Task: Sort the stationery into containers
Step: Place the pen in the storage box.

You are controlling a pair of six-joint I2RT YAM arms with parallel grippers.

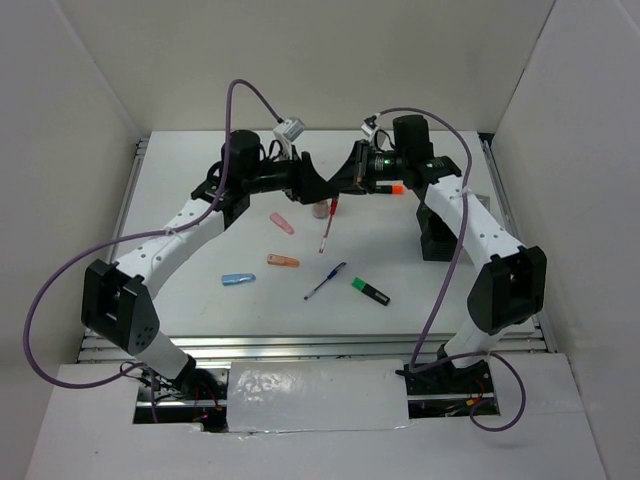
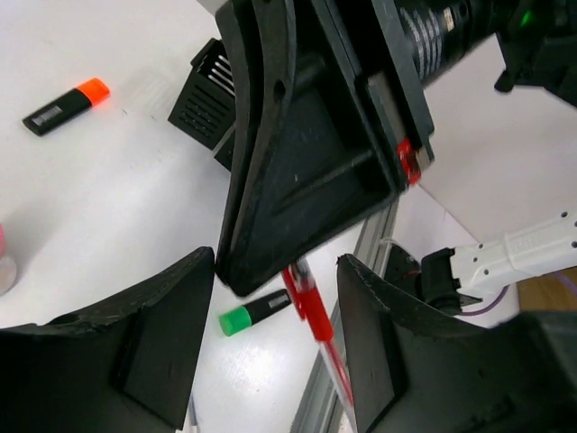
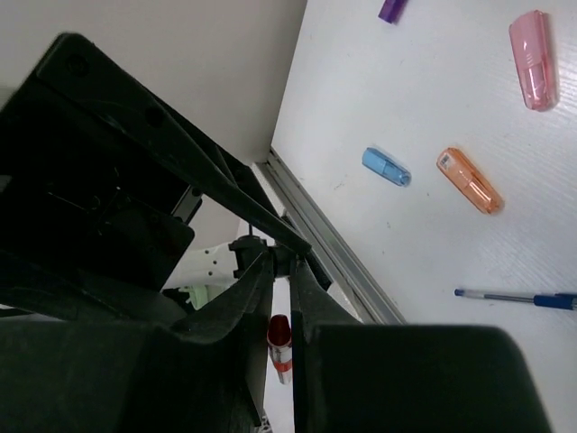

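My right gripper [image 3: 280, 263] is pinched narrow on the red pen [image 2: 311, 307], which hangs tip-down over the far middle of the table. My left gripper [image 2: 275, 275] stands wide, with a finger either side of the pen and neither touching it. This looks like a handover, so I should close the left squarely on the barrel before the right lets go. Both arms reach forward, wrists meeting.

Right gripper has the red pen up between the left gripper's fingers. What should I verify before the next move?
1. Right gripper shut on red pen: ok.
2. Left gripper open, one finger on each side of the pen: ok.
3. Pen clear of the left fingers: cannot tell; the gap on one side looks narrow.
4. Black mesh pen cup mouth free: cannot tell; the right arm crosses over it in the top view.
5. Tray located: not ok; no view shows it.
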